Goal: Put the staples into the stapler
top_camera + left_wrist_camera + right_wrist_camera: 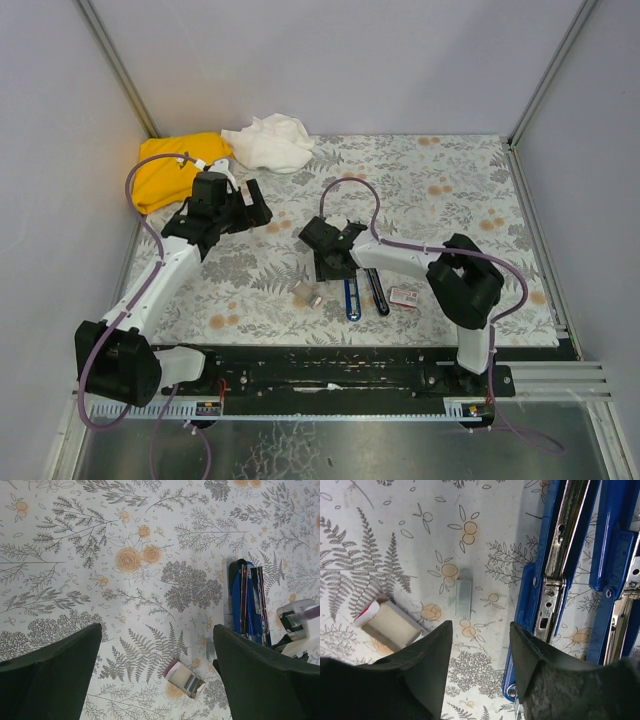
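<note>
**Staple strip pick-up not yet made; stapler laid open and ready.**

The right gripper [480,662] is seen with jaws apart and empty, and the staple strip [463,597] lies flat at frame centre just above the gap. The jaws should be lowered astride the strip's long sides and closed gently, so the thin grey strip is not bent or flicked. The left gripper [157,680] is spread wide, holding nothing. The stapler [555,570], bright blue, is folded open at the right with its metal channel exposed. The opened staple box [390,622] lies at lower left.

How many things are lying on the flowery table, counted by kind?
Cloths: 2, a yellow cloth and a white cloth
Stapler: 1
Small boxes: 2, an open box and a pink-printed box
Staple strip: 1
Total: 6
</note>
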You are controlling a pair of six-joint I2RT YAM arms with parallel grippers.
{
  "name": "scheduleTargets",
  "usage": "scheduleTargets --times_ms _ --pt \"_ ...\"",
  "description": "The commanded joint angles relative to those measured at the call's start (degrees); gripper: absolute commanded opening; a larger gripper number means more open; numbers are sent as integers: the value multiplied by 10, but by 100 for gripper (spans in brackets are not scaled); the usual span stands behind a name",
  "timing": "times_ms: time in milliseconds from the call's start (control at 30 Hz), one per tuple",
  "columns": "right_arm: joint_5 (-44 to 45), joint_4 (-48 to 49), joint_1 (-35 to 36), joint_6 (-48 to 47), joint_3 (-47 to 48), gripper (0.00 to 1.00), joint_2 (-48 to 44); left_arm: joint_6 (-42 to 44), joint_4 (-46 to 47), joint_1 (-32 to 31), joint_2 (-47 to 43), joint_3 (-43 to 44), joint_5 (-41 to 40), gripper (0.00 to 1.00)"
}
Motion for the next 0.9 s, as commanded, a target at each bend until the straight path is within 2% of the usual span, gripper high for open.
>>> scheduleTargets --times_ms 0,233,567,867 --pt "32 -25 3 13 46 55 16 13 -1 5 -16 -9 7 92" --pt "23 -27 3 -1 82 53 52 11 1 13 -21 -16 14 91" --pt "40 -44 3 -10 120 37 100 7 5 23 -24 -20 27 89" --pt "41 -41 3 -8 109 22 106 6 7 32 -26 -22 37 89"
